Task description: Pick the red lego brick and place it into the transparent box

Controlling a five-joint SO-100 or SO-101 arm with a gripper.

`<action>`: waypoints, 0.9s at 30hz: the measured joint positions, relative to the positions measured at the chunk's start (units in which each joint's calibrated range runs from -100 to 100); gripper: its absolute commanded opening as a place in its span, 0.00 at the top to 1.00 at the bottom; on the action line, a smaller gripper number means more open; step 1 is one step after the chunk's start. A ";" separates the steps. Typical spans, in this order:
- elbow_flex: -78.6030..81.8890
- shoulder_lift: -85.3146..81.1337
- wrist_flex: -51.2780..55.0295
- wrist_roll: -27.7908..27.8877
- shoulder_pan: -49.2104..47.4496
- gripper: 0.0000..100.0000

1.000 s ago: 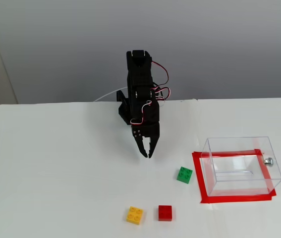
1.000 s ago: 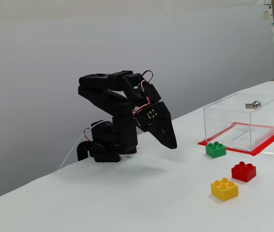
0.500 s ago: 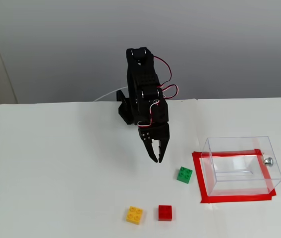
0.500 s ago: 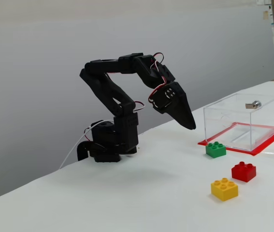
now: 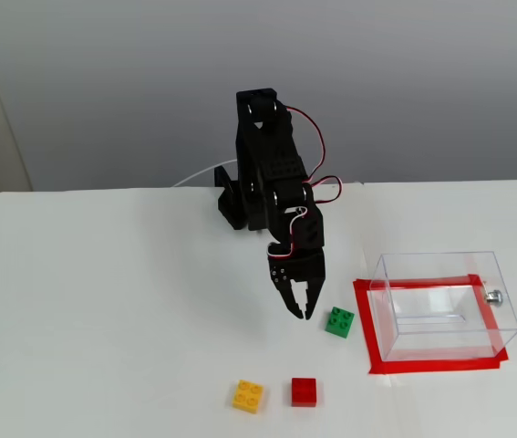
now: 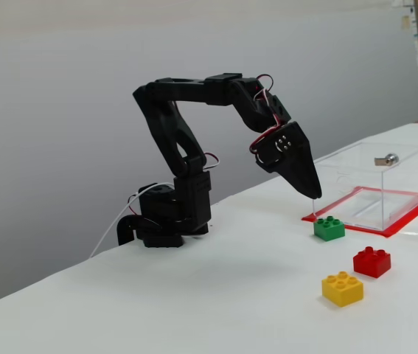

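The red lego brick point(image 5: 304, 391) point(image 6: 371, 262) lies on the white table near its front edge, between a yellow brick and the box. The transparent box point(image 5: 443, 305) point(image 6: 371, 183) stands at the right on a frame of red tape, with a small silver knob on its side. My black gripper point(image 5: 301, 313) point(image 6: 314, 195) hangs in the air with its tips pointing down, above and beside the green brick point(image 5: 338, 321) point(image 6: 329, 228), well short of the red one. Its fingers are nearly together and hold nothing.
A yellow brick point(image 5: 248, 395) point(image 6: 342, 287) lies left of the red one in a fixed view. The arm's base point(image 5: 232, 203) point(image 6: 164, 217) sits at the back of the table. Red tape point(image 5: 367, 351) outlines the box.
The arm has stretched forward and to the right, away from its folded pose. The gripper has travelled from near the base to just beside the green brick. No brick has moved.
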 measured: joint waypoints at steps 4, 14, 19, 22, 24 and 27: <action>-5.30 6.68 -1.20 -0.93 0.00 0.98; -13.68 19.37 -6.77 -0.93 0.00 0.98; -14.12 23.42 -9.00 -0.93 0.00 0.98; -14.39 25.20 -10.54 -0.93 0.43 0.98; -14.47 26.05 -11.65 -0.83 0.96 0.98; -14.47 26.81 -13.02 -0.83 1.39 0.97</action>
